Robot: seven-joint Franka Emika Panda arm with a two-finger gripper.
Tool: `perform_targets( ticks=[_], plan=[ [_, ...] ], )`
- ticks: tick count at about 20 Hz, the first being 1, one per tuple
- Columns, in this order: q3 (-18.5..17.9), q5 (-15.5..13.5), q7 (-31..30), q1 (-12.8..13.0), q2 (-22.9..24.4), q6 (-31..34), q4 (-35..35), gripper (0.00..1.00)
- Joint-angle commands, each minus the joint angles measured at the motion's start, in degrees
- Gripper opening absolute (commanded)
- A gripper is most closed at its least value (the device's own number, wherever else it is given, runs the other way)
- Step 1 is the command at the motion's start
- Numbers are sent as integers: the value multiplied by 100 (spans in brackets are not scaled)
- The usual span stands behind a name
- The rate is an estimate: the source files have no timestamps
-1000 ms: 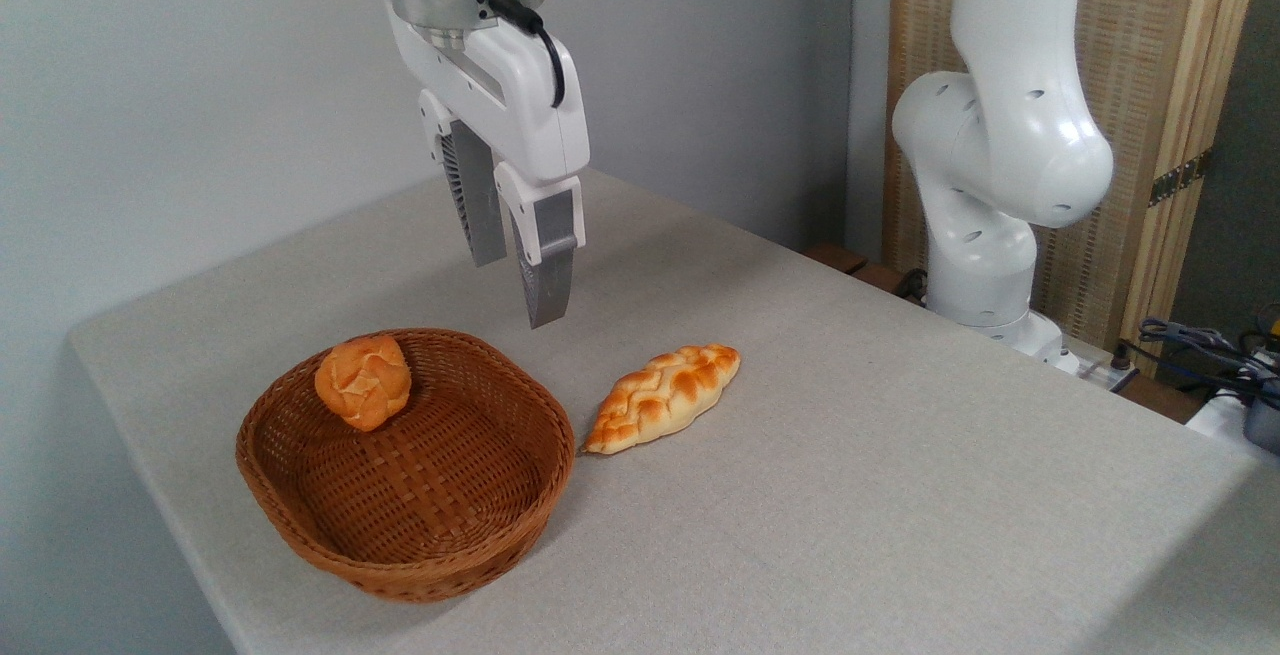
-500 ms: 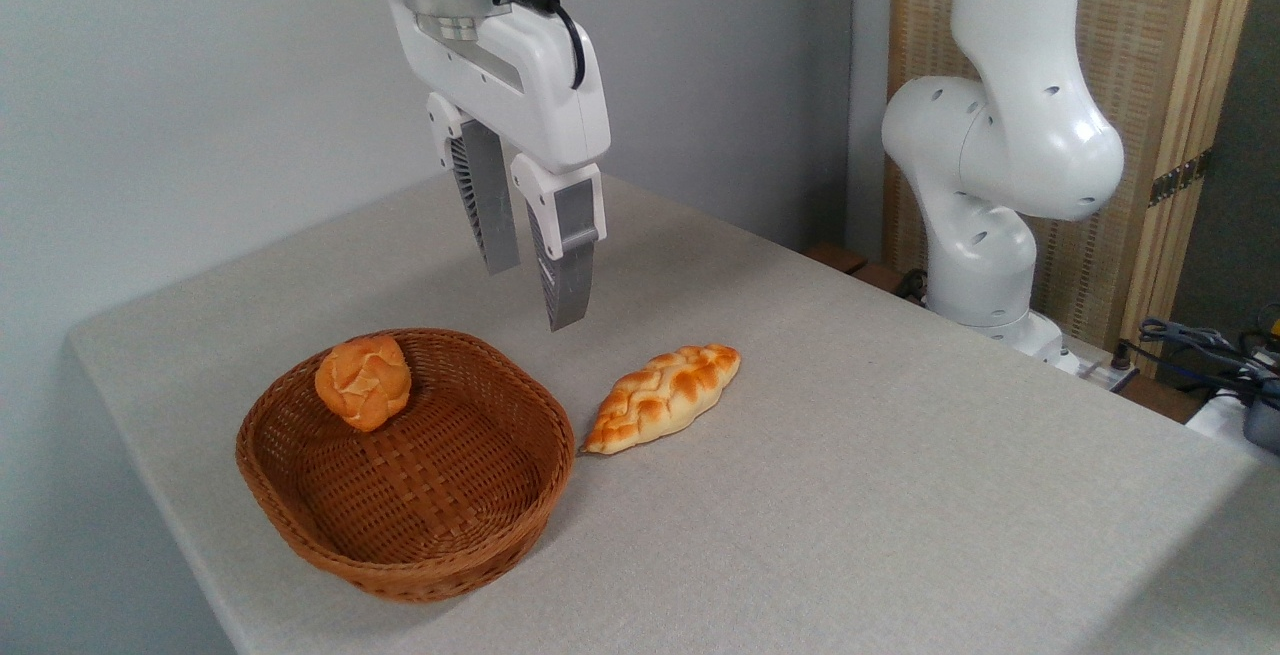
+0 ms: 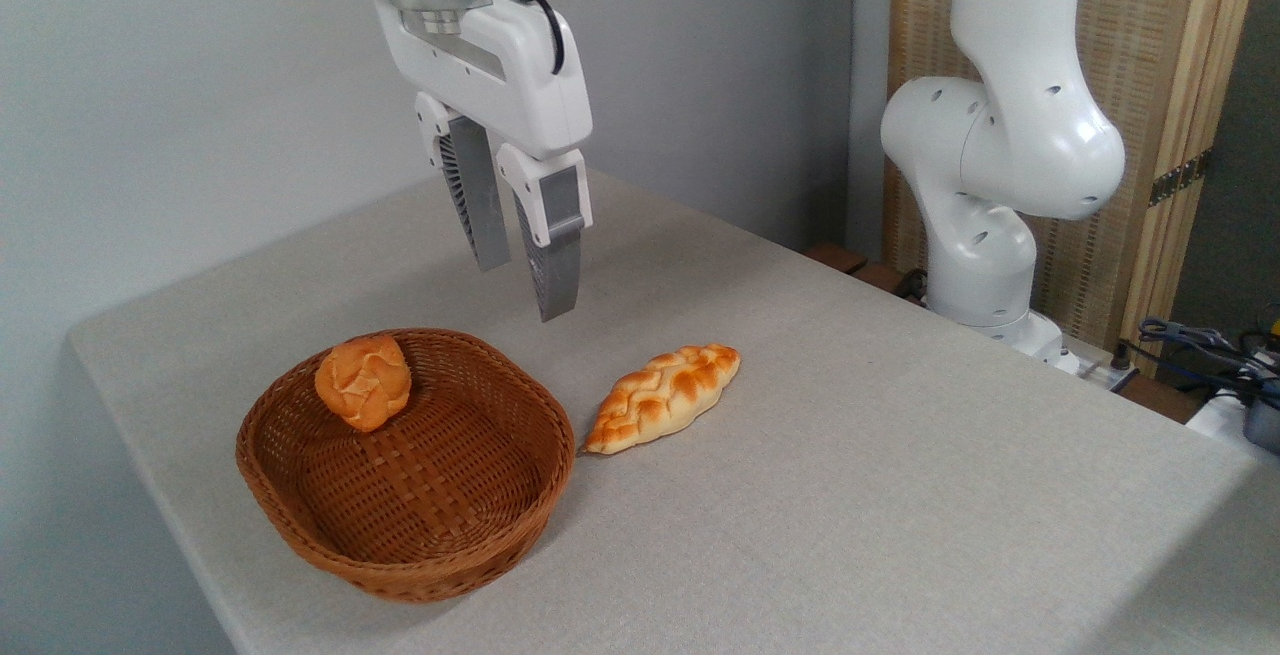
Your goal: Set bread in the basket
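The bread (image 3: 363, 382), a small round orange-golden bun with a cracked top, lies inside the oval brown wicker basket (image 3: 300, 535), leaning on its far-left wall. High above the basket's far-right rim hangs my gripper (image 3: 523, 287), pointing down. Its two grey fingers stand a little apart, open, and nothing is between them. It touches neither the bun nor the basket.
A longer braided golden loaf (image 3: 664, 397) lies on the grey tablecloth just right of the basket. The arm's white base (image 3: 990, 165) stands past the table's far right edge, with cables (image 3: 1200, 345) beside it. A wall runs behind the table.
The gripper first shifted right, then came back left. It stayed open and empty throughout. The bun, the basket and the loaf have not moved.
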State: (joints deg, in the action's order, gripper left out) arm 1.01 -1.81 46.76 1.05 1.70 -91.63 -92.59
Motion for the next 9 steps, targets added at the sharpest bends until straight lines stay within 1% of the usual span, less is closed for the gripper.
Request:
perform_targets(
  ticks=[1,9],
  plan=[
    [75,110,-61,-70,6,136,48,100],
    [48,110,-44,-70,6,154,57,100]
  ],
)
